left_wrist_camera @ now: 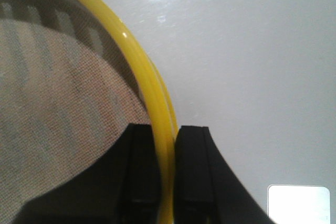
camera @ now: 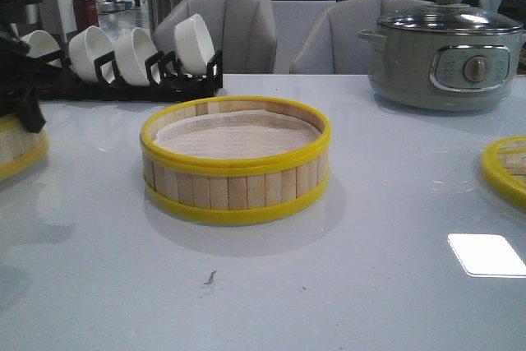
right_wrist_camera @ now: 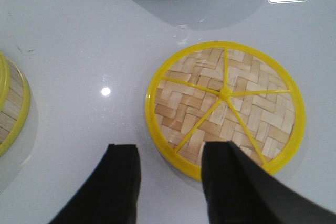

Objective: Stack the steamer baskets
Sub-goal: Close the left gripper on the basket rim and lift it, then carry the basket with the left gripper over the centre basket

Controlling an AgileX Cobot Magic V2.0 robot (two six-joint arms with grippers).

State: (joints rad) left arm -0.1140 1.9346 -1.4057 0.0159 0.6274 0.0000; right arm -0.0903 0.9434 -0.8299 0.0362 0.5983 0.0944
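- sitting near the middle of the table (camera: pixel 271 302), one steamer basket (camera: pixel 236 159) stands upright, its slatted wall between two yellow rims, with a white paper liner (camera: pixel 234 133) lying flat inside and nothing else in it.
- at the left edge of the table a second steamer basket (camera: pixel 18 150) shows only in part; the left wrist view shows its mesh-like liner (left_wrist_camera: pixel 58 108) inside the yellow rim.
- the left gripper (left_wrist_camera: pixel 168 179) pinches that second basket's rim, one black finger inside the ring over the liner, the other outside over the bare table, both pressed against the yellow edge.
- the right gripper (right_wrist_camera: pixel 170 182) hangs above the table near its right edge with its fingers spread apart and nothing between them; one finger overlaps the near rim of the lid in that view, and whether it touches cannot be told.
- the woven bamboo lid (right_wrist_camera: pixel 226 106) lies flat at the right edge of the table, well apart from the middle basket, its yellow spokes meeting at a small hub.
- toward the far right corner stands a grey-green electric pot (camera: pixel 444 59) with its glass lid (camera: pixel 450 18) on; its contents cannot be seen.
- along the far left edge a black dish rack (camera: pixel 131 80) holds white bowls (camera: pixel 136 53) tilted on edge, side by side.
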